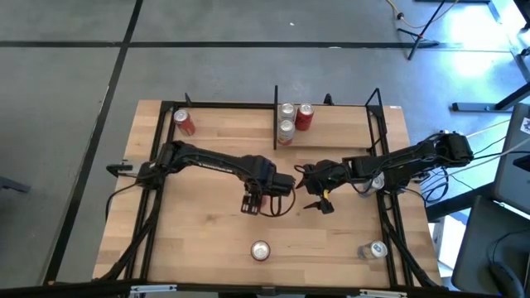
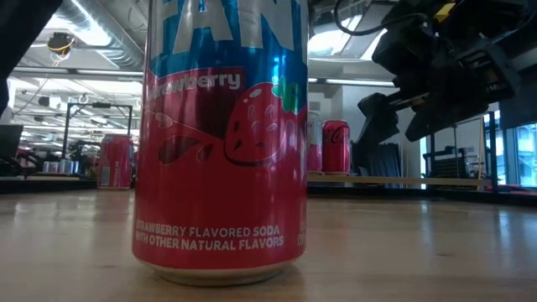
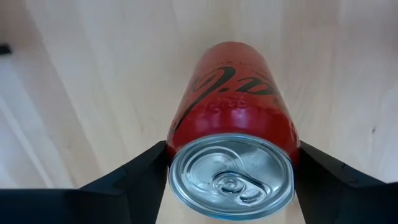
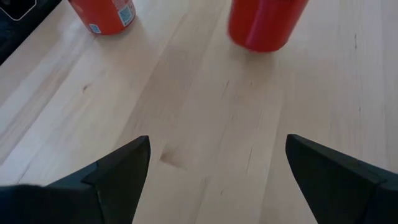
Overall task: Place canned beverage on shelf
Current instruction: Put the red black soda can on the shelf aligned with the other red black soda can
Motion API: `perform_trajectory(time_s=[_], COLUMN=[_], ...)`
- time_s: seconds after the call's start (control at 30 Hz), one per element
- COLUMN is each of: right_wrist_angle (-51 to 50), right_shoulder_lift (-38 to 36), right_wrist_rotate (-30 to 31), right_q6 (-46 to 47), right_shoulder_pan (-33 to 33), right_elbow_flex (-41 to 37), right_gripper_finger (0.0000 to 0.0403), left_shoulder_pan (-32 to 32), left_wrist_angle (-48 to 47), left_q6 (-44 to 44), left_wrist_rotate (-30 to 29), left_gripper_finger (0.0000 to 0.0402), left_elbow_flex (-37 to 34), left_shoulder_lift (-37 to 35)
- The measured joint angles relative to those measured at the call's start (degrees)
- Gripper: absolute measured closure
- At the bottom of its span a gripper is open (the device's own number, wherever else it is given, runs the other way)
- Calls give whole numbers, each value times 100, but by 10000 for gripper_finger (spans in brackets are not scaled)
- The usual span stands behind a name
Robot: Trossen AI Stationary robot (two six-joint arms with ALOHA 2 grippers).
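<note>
My left gripper (image 1: 252, 204) is at the table's middle, shut on a red can (image 3: 233, 106) seen from above, its silver top (image 3: 230, 177) toward the wrist camera. The same can shows in the right wrist view (image 4: 264, 22). My right gripper (image 1: 319, 199) hovers open and empty just right of it, over bare wood (image 4: 211, 155); it also shows in the low view (image 2: 403, 113). The shelf (image 1: 331, 124) runs along the table's far edge, with a dark divider (image 1: 276, 116). Three cans (image 1: 291, 118) stand upright on it right of the divider, and one red can (image 1: 183, 122) on the table top to its left. My left gripper pinches the red can between its two fingers, on opposite sides of the wall just below the top rim (image 3: 176, 140). The fingers (image 3: 140, 171) come from above, pointing down. The can stands about upright; I cannot tell whether its base rests on the table.
A strawberry soda can (image 1: 260, 250) stands near the table's front edge and fills the low view (image 2: 220, 143). A silver-and-blue can (image 1: 373, 249) stands at the front right. Black frame rails (image 1: 383, 141) run along the table's sides. Bare wood lies between the grippers and the shelf.
</note>
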Motion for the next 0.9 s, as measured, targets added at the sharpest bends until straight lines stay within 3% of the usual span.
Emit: perform_trajectory(time_s=[0.27, 0.9], right_wrist_angle=[7, 7], right_shoulder_lift=[0, 0], right_wrist_rotate=[2, 1], right_q6=[13, 15], right_shoulder_pan=[0, 0], right_elbow_flex=[2, 2], right_gripper_finger=[46, 46], left_shoulder_pan=[-73, -167], left_wrist_angle=[316, 805], left_q6=[-9, 93], left_wrist_rotate=[-6, -189], left_gripper_finger=[104, 99], left_elbow_flex=[2, -188], left_shoulder_lift=[-11, -17])
